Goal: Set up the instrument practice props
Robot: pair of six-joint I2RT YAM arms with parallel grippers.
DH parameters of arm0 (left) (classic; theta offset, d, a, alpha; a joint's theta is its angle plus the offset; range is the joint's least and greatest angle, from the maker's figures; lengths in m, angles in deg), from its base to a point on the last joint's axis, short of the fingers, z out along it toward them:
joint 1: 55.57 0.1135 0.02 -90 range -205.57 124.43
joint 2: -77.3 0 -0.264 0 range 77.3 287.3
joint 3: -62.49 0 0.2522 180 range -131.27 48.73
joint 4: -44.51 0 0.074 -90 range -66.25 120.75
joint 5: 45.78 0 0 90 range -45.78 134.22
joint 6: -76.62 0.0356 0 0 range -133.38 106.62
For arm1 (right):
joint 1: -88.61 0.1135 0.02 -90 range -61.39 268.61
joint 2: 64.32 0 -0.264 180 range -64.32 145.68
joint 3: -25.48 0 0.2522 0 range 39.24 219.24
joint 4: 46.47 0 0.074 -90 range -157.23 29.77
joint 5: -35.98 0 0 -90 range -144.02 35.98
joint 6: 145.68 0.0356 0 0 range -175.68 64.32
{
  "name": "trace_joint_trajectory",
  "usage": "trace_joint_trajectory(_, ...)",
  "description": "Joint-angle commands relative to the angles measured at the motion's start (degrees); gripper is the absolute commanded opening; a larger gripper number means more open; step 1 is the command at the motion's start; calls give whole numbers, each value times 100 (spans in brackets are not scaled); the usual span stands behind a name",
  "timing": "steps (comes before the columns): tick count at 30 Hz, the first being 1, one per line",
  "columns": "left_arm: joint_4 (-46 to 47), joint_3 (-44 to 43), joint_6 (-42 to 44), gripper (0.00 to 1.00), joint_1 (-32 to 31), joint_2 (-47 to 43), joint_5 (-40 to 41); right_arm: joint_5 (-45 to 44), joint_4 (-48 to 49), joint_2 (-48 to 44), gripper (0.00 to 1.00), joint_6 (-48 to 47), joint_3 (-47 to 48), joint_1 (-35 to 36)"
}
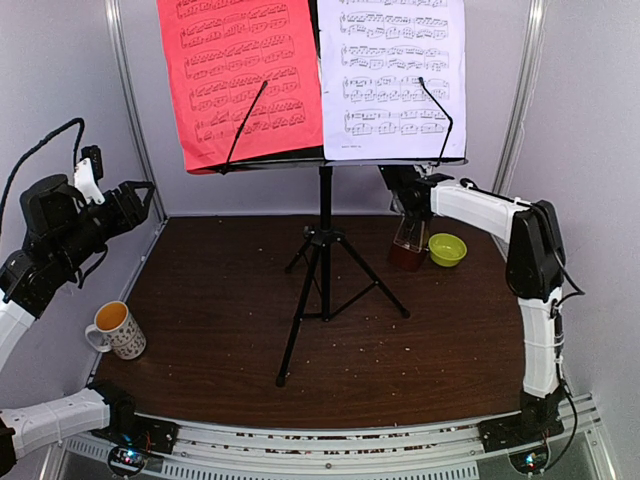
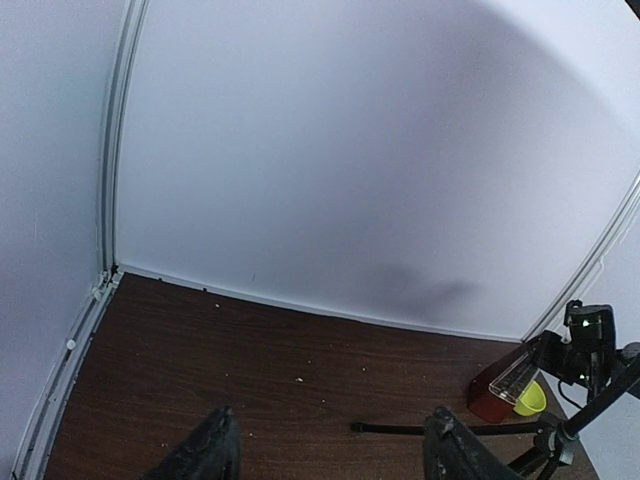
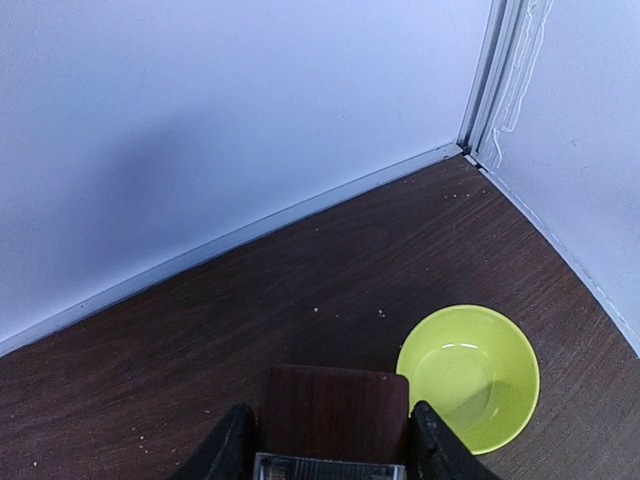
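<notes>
Toward the back right of the table (image 1: 220, 300), the small brown metronome (image 3: 335, 410) stands just beside a yellow-green bowl (image 1: 447, 248) — the right gripper (image 3: 330, 455) straddles it closely, though whether its fingers actually press the sides cannot be told. Mid-table stands the black music stand (image 1: 323, 260), holding a red sheet (image 1: 240, 75) and a white sheet (image 1: 392, 75). The left gripper (image 2: 330, 455) hovers at the left — fingers spread, empty.

Bowl: a small yellow-green bowl (image 1: 447, 249) is sitting upright toward the table's right rear corner.
Mug: a patterned white mug (image 1: 118, 330) is standing upright near the left edge, well apart from the bowl, its handle pointing left.
Table: a dark wood-grain tabletop (image 1: 230, 290) is carrying both, with pale crumbs lying scattered across it.
Walls: plain white panels (image 1: 590, 130) are enclosing three sides.
</notes>
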Motion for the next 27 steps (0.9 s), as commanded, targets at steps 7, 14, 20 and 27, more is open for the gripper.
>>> trace_joint_trajectory(7,262,-25,89,64,48,16,-137,404,1144,-1092,37,-937,-1000,21)
trace_joint_trajectory(14,311,-79,95,64,40,90,-217,880,1662,-1355,37,-1574,-1573,37)
trace_joint_trajectory(20,324,-123,130,63,43,112,-279,1542,2306,-1624,47,-2145,-2247,46)
trace_joint_trajectory(27,325,-199,140,63,41,172,-318,1066,1786,-1503,94,-1925,-2050,38)
